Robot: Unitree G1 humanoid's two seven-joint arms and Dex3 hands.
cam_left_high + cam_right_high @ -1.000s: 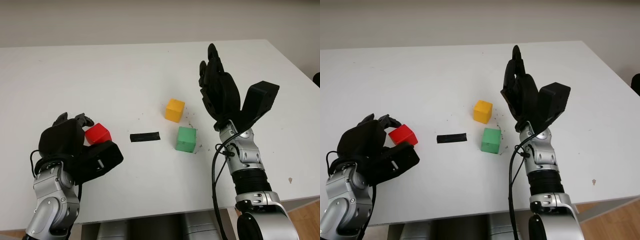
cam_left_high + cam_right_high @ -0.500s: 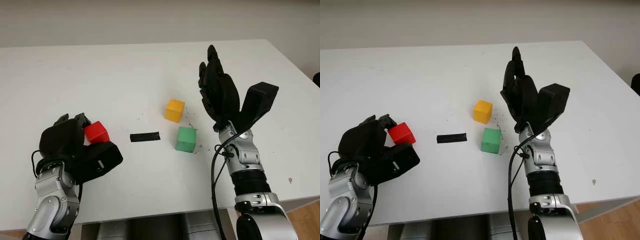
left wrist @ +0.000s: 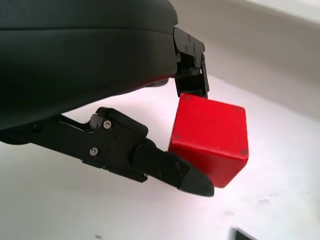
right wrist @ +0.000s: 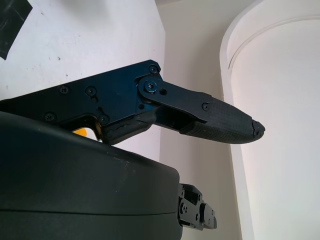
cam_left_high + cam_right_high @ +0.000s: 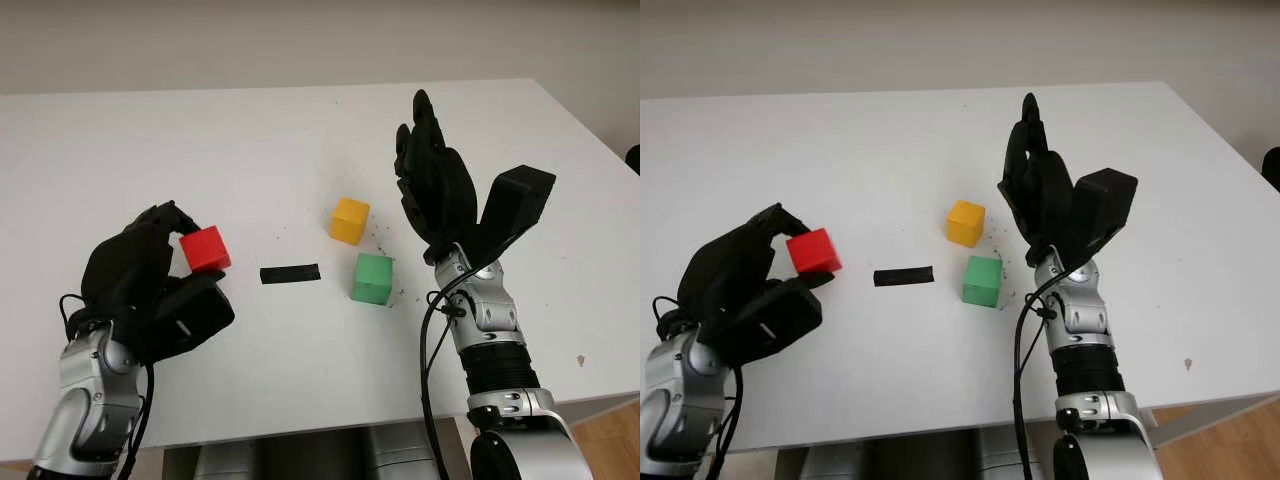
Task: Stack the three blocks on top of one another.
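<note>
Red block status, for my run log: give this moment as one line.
left hand: shut on red block, raised | right hand: open, beside yellow block | green block: on table | stack: unstarted

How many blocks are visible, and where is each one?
3. The red block is held in the left robot hand. The yellow block sits on the table, and the green block sits nearer the robot, beside the open right robot hand.
</note>
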